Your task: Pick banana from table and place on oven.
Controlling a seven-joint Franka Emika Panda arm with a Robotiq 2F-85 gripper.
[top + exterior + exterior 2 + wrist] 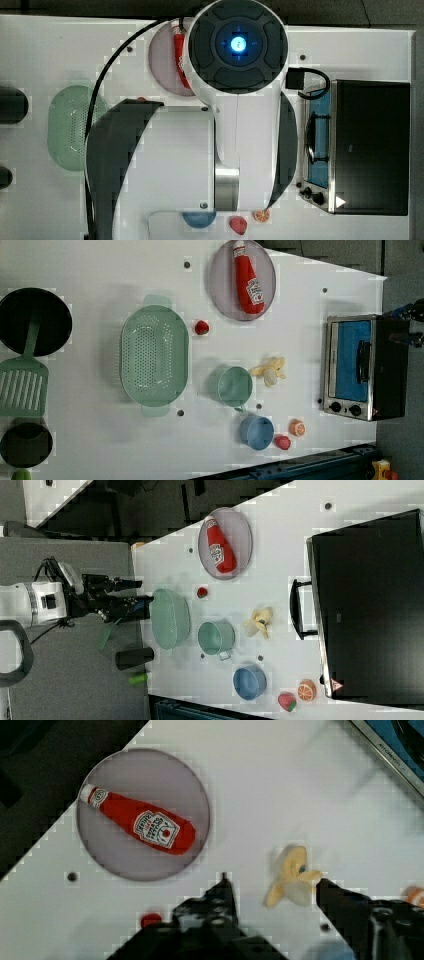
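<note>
— Where's the arm (235,100) sitting?

— In the top view it's folded up under the camera, its round grey cap with the blue light facing up and the white links running down the frame.

— And the gripper (131,596)?

— In the right view it sticks out sideways from the white wrist, black fingers (220,895) spread apart with nothing between them. The wrist view shows both dark fingers parted too.

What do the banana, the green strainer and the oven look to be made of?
Banana: likely a soft fabric toy; pale, matte, part-peeled with soft flaps.
Strainer: probably moulded plastic; even mint colour, regular holes, soft sheen.
Oven: seemingly metal, with a silver frame and dark matte top, plus a bluish glass-like door.
</note>
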